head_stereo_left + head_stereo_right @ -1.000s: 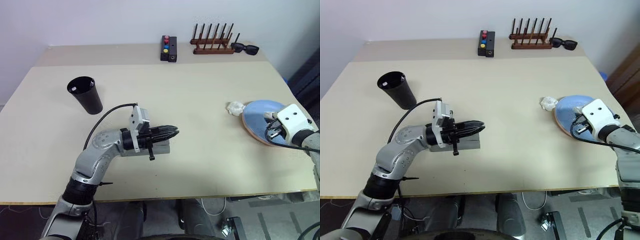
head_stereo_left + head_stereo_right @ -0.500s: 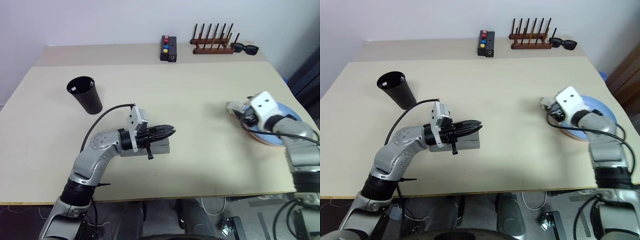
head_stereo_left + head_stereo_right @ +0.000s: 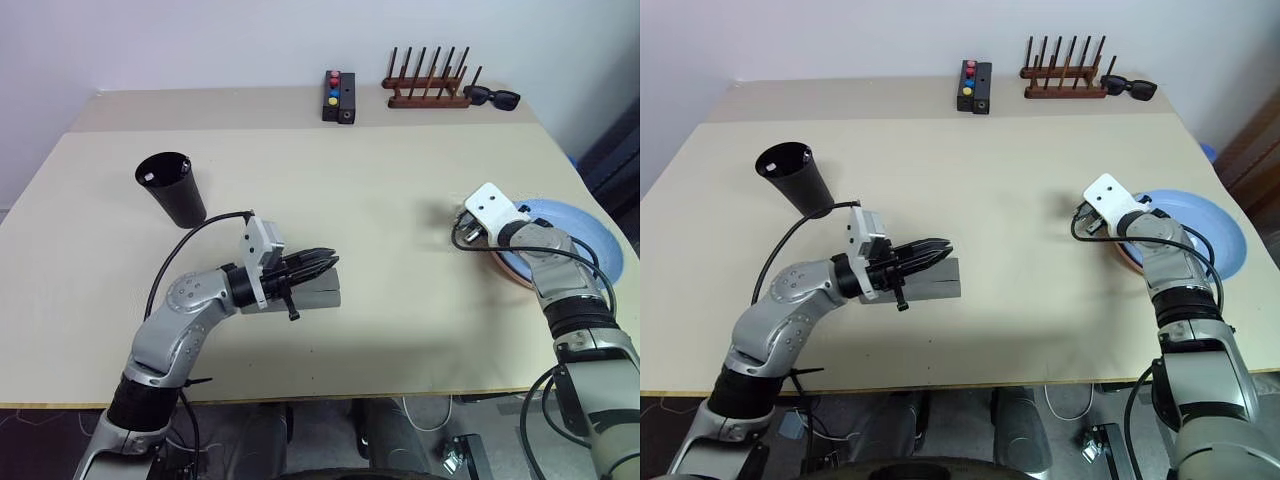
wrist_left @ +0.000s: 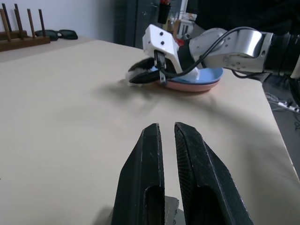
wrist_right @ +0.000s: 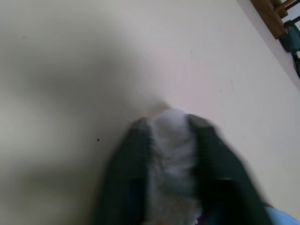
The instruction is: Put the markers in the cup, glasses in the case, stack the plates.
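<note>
My right gripper (image 5: 171, 154) looks to be closing on the white wad (image 5: 172, 140) beside the stacked plates (image 3: 575, 228); I'd lift it clear gently. Left gripper (image 4: 169, 133) nearly together over the case (image 3: 315, 292).

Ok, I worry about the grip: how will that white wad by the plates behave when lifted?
The wad looks crumpled and soft, so it will probably squash between the closing right gripper's fingers. It seems very light for its bulk and should lift easily. Its ragged shape makes rolling unlikely, but a loose fold might slip out.
</note>
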You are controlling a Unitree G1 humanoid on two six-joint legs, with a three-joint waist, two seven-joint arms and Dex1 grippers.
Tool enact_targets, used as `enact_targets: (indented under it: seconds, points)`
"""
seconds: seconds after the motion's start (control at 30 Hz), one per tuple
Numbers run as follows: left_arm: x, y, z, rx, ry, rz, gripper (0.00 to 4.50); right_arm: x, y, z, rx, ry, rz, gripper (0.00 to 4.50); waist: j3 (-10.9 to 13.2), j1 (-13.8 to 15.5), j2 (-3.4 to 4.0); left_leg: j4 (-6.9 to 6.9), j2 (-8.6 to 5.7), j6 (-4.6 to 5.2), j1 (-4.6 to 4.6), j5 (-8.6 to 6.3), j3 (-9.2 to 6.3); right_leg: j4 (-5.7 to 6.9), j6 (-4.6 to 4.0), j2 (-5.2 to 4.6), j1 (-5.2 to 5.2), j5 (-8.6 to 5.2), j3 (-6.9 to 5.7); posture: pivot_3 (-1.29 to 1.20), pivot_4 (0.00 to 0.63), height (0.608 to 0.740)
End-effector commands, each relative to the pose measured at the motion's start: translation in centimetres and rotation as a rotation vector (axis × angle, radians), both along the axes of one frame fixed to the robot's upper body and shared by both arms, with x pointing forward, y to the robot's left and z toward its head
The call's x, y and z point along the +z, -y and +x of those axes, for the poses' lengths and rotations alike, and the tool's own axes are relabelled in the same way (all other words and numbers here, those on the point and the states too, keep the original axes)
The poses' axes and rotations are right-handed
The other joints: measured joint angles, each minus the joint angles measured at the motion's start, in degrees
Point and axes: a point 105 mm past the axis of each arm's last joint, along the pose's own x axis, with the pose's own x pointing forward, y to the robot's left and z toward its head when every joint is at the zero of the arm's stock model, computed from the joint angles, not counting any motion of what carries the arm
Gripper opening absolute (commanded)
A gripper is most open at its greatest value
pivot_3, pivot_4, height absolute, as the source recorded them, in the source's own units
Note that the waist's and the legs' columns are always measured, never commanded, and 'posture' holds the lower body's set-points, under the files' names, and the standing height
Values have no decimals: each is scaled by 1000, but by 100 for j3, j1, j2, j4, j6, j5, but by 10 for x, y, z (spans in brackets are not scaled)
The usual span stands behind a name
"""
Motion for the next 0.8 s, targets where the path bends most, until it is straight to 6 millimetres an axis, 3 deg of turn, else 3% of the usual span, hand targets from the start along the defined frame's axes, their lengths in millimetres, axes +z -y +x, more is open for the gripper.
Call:
enact_targets:
  seconds: [0.03,0.23,0.33,0.47,0.63,0.73,0.8]
  points:
    - [11,-1,-3,-6,37,-22,436,18,-7,4,31,64,-2,13,0,-1,0,0,0,0,0,0,0,0,0,0,0,0,0,0,150,740]
    - [11,5,-3,-46,29,-24,436,60,-12,-9,64,205,68,13,1,2,1,-3,0,0,0,0,0,0,1,0,-1,0,0,0,150,740]
    - [10,9,-2,-72,26,-22,436,80,1,-26,34,248,89,13,1,52,1,-1,0,0,-3,0,-1,0,2,0,-1,0,0,0,150,740]
    - [9,15,-1,-112,18,-21,436,83,31,-55,-54,208,53,13,1,60,1,2,-4,1,-6,0,-2,-3,3,-3,1,-2,0,0,150,740]
    - [8,22,1,-154,16,-23,436,68,53,-81,-131,128,25,13,0,-12,2,1,-1,4,-1,-3,-1,-2,2,-1,1,-3,0,0,150,740]
    - [8,25,2,-170,20,-16,436,64,59,-87,-172,126,36,870,-2,-15,7,1,0,5,3,-3,3,1,8,0,1,-6,1,0,150,740]
    - [8,26,3,-169,23,-14,436,66,57,-86,-166,133,35,1721,-3,-14,9,3,0,5,3,-3,5,1,10,-1,1,-7,2,0,150,740]
